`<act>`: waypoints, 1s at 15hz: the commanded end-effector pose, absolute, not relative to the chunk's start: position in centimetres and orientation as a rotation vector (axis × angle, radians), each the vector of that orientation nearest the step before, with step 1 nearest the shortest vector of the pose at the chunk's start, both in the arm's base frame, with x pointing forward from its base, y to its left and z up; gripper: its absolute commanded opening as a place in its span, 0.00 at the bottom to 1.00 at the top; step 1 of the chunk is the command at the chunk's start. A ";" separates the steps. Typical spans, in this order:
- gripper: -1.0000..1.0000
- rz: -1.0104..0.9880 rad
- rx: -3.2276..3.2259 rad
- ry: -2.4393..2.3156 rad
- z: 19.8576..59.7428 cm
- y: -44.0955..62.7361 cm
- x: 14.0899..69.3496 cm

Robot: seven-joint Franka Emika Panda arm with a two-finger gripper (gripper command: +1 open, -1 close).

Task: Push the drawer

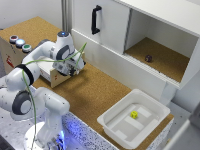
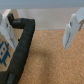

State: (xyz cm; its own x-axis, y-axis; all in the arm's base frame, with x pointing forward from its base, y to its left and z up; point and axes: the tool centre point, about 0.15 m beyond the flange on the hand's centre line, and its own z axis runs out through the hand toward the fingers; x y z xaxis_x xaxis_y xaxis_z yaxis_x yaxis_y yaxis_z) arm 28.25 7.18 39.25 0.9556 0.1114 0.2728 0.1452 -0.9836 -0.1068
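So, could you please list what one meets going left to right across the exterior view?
Coloured buttons → drawer with the pincer at it → black cabinet handle → dark ball in the open cabinet; yellow cube in the white tub.

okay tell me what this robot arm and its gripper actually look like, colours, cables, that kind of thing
The arm is glossy white with rounded segments and black joint bands, plus a blue-lit cap near the wrist. A thin green cable runs along it. The gripper has pale, whitish fingers.
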 end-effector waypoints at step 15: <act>1.00 -0.288 -3.008 -0.106 37.0 10.9 33.5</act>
